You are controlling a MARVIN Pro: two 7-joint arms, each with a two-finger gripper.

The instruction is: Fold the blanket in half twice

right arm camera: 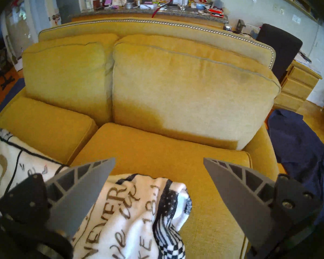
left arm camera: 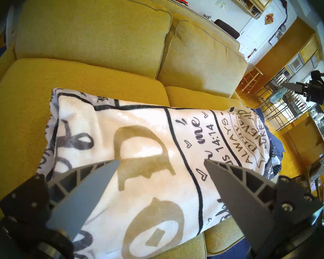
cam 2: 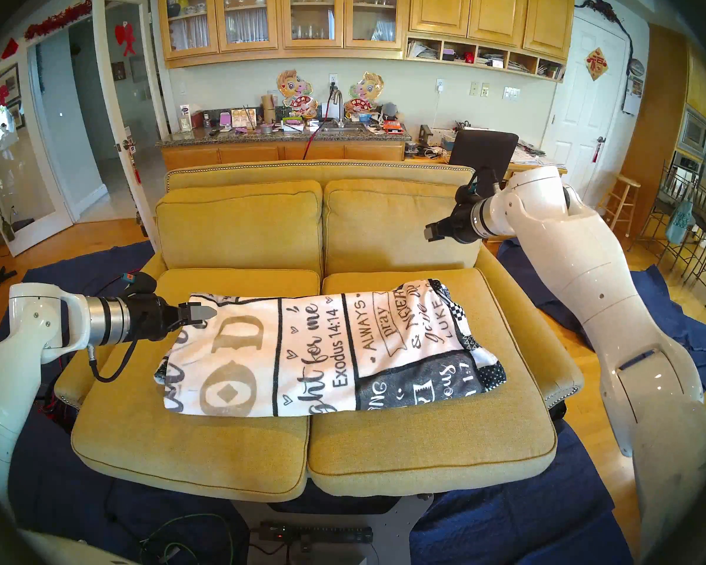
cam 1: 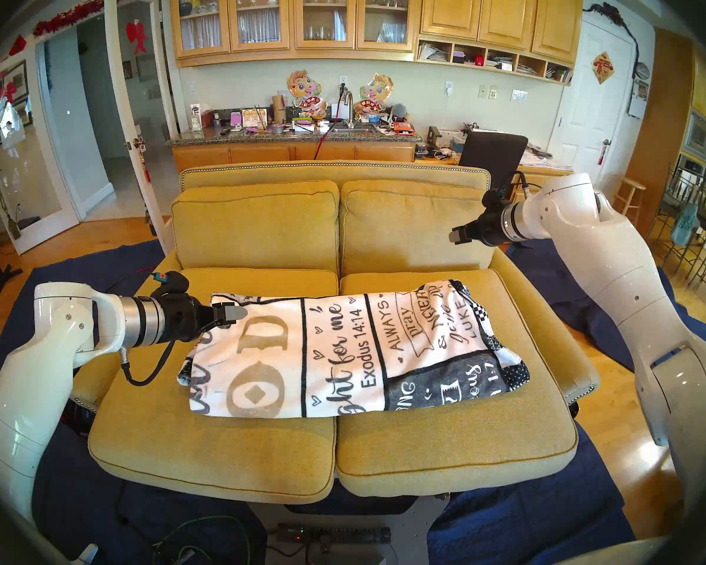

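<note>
Folded blanket [cam 1: 355, 352] on yellow sofa [cam 1: 445, 442].
Long axis runs left–right across both seat cushions; left gripper [left arm camera: 162, 160] and right gripper [right arm camera: 159, 160] both spread, empty.

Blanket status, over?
Left gripper and right gripper open, empty. Blanket folded, lying across both sofa seat cushions. Nothing in the way.

My blanket [cam 1: 355, 350] lies folded into a long, thick rectangle across both seat cushions, spanning the gap between them. It's white fleece with black grid lines, big tan letters at my left end, black script and "Exodus 14:14" mid-way, and a dark panel with checked patchwork border at my right end. That right end bunches up; the rest lies fairly flat.
</note>
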